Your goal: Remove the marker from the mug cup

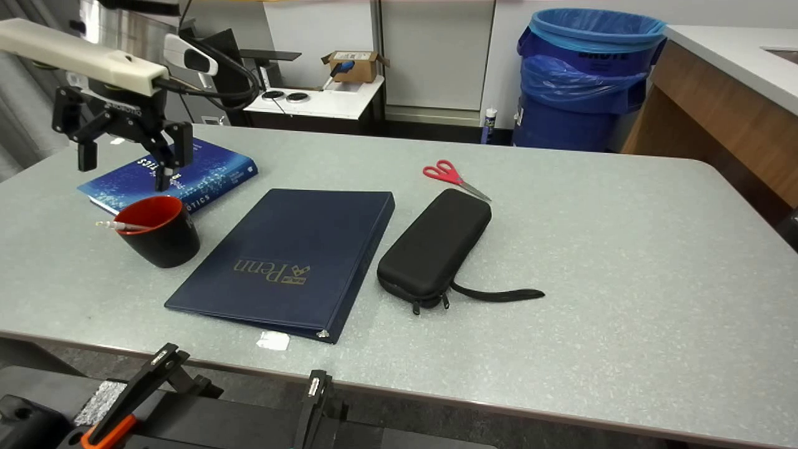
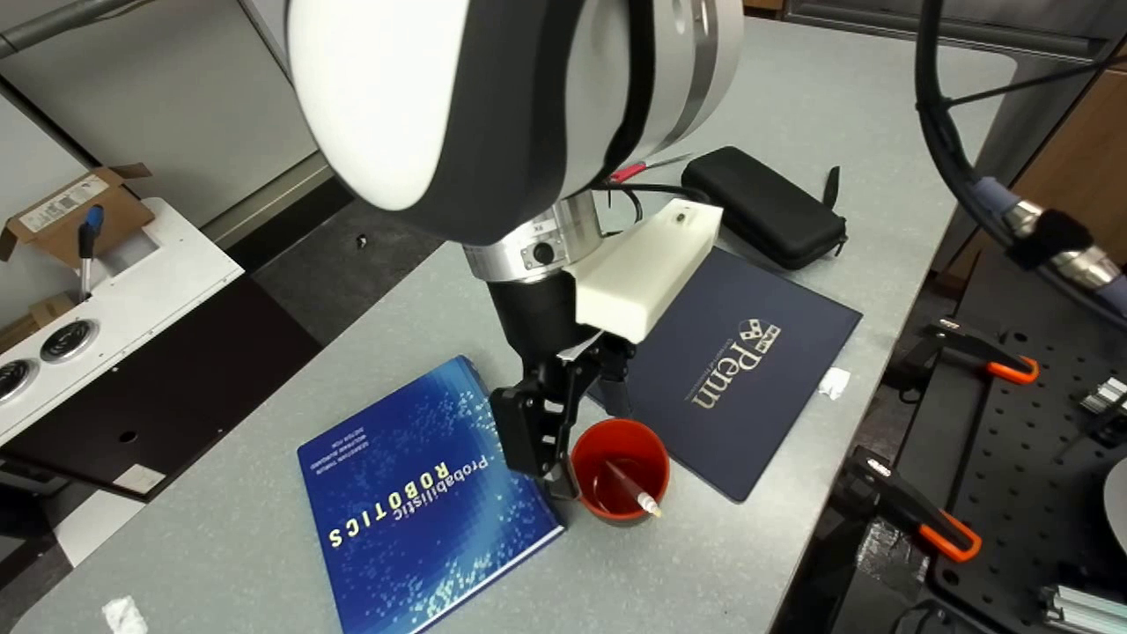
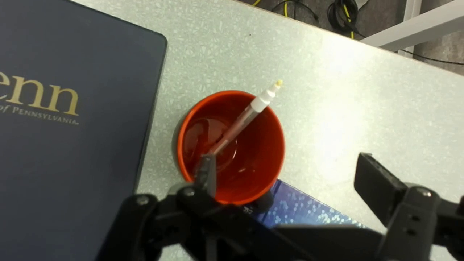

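Your gripper [image 1: 125,178] hangs near the mug [image 1: 167,243], its jaws spread wide apart. The marker [image 3: 246,115] leans inside the mug, white end poking past the rim. You can't quite tell whether one fingertip [image 3: 207,174] touches the mug.

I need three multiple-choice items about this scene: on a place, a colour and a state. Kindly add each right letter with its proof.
1. Where is the marker in relation to the mug cup?
A) Under it
B) Leaning inside it
C) Lying beside it

2. What colour are the handles of the scissors?
A) Green
B) Yellow
C) Red

3. What is the state of the tool?
A) Open
B) Shut on the marker
C) Shut on nothing

1 B: it slants out of the red interior in the wrist view.
2 C: both exterior views show this colour.
3 A: its jaws stand wide apart in the wrist view.
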Controlling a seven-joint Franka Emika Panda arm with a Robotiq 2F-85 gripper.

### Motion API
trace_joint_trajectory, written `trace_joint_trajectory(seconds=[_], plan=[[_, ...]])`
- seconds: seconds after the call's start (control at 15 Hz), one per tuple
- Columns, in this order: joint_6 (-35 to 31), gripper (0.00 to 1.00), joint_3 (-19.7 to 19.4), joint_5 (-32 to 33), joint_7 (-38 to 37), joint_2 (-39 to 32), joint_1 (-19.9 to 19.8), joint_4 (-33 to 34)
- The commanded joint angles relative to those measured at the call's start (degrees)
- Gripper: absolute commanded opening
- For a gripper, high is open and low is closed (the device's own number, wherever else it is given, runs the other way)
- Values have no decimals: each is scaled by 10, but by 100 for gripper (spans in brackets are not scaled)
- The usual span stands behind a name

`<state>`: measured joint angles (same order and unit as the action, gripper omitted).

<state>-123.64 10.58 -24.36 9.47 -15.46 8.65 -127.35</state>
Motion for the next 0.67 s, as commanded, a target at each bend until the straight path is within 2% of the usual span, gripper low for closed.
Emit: trace_joint_trajectory(seconds=[0.0,0.6], plan=[[27,100,5,-9,5,-16,-12,12],[81,100,10,-28,9,-62,-20,31]])
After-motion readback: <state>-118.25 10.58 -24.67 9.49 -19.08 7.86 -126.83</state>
